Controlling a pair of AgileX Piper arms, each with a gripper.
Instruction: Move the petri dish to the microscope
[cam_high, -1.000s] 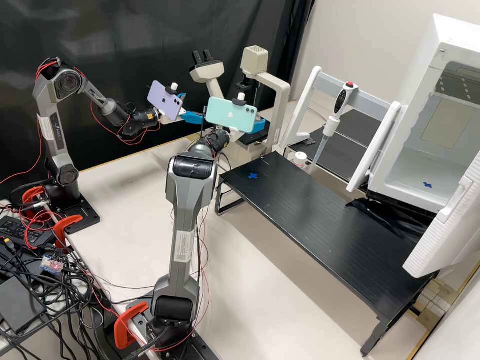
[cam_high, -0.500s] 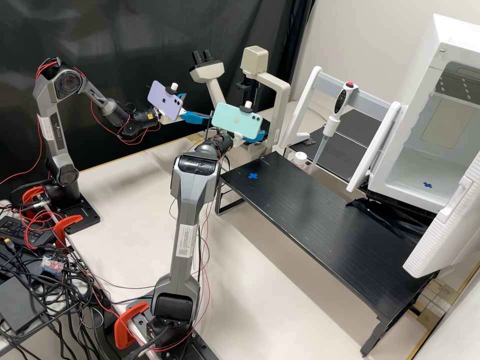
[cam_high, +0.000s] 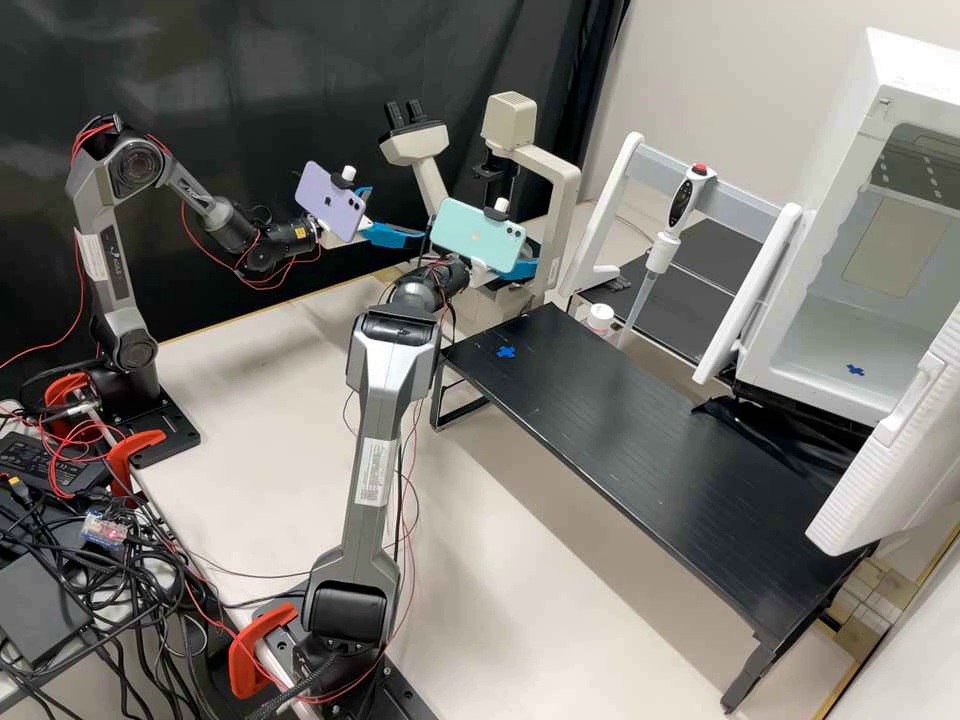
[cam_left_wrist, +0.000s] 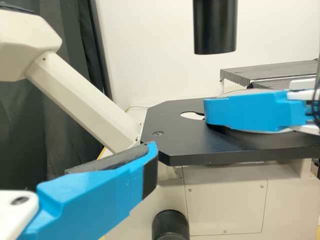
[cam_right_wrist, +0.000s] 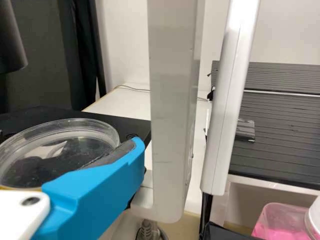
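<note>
Clearly, right claw (cam_high: 527, 260) clamps petri dish (cam_right_wrist: 60, 152) (right wrist view); left claw (cam_high: 396, 213) apart.

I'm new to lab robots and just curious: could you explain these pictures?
Two robot arms work at a bench. The high view comes from a fixed camera; the wrist views come from cameras on the arms. The left gripper is open and empty. The right gripper is at the microscope, beside a clear petri dish at the black stage; whether it grips the dish, I cannot tell. A blue cross marks the low black table.
</note>
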